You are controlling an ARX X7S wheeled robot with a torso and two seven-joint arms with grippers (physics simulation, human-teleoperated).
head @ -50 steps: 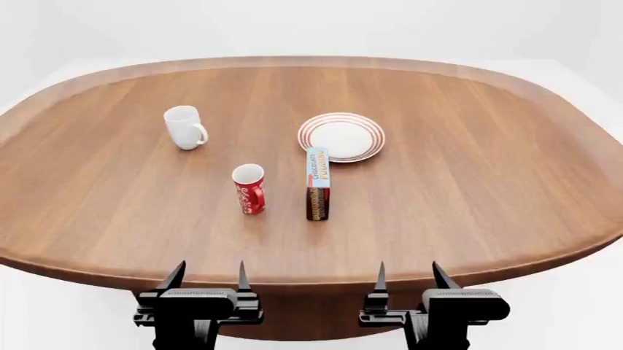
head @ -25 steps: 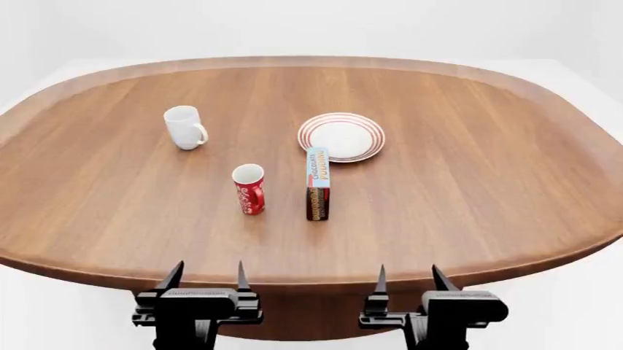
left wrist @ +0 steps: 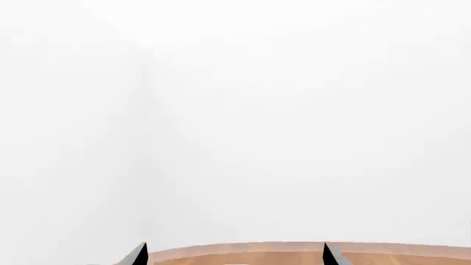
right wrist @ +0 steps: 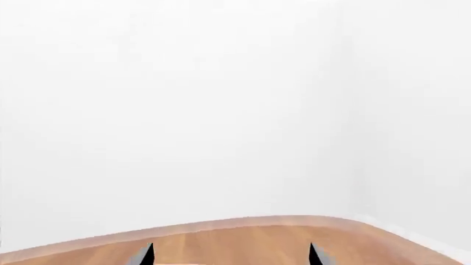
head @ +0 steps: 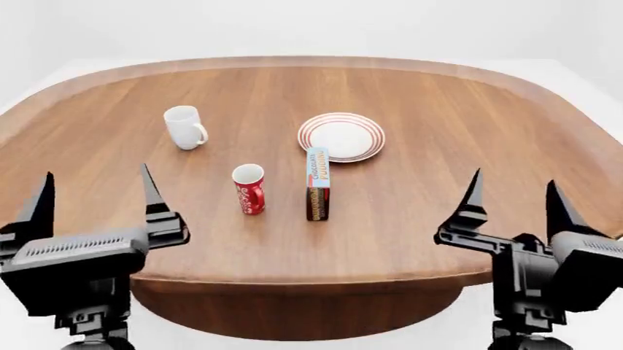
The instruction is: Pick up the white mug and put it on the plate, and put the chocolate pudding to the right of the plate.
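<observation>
Wooden table (head: 438, 95): white mug (head: 184, 127) empty, plate (head: 341, 136) bare, red cup (head: 249, 188) empty.

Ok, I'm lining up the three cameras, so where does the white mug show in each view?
Head view: the white mug stands upright on the table's far left part, left of the plate.
Left wrist view: not in it; only wall and table edge.
Right wrist view: not in it.
Shared landmark: the wooden table's rim shows in all three.

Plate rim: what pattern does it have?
Concentric red rings around a plain white centre on the plate; shows best in the head view.
</observation>
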